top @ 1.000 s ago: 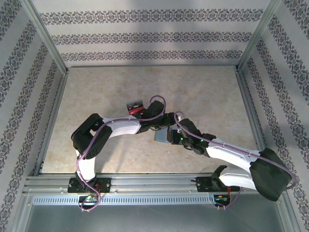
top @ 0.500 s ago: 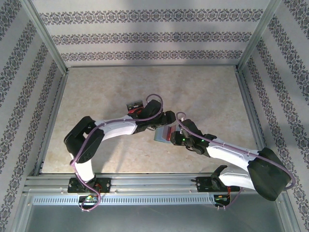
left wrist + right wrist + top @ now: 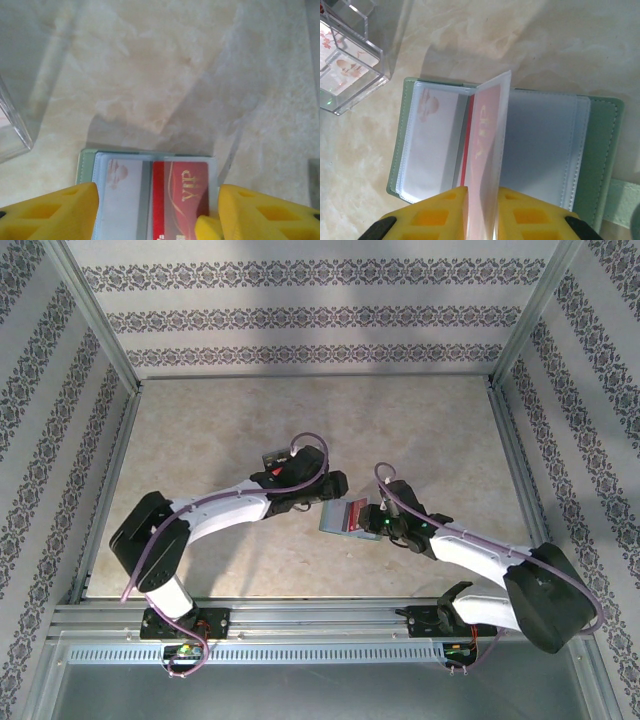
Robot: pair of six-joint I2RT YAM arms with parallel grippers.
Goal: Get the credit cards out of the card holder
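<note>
Marbled table (image 3: 200, 440): right gripper (image 3: 482, 210) pinches the open card holder's (image 3: 602, 150) upright sleeve (image 3: 490, 125), left gripper (image 3: 157, 207) gapes over it; red card (image 3: 180, 195) not yet out.

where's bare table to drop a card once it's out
Bare: the table from the arms to the back wall, and the near strip between both bases. Crowded mid-table: left gripper over the card holder, right gripper pinching one of its sleeves, clear tray beside them.
</note>
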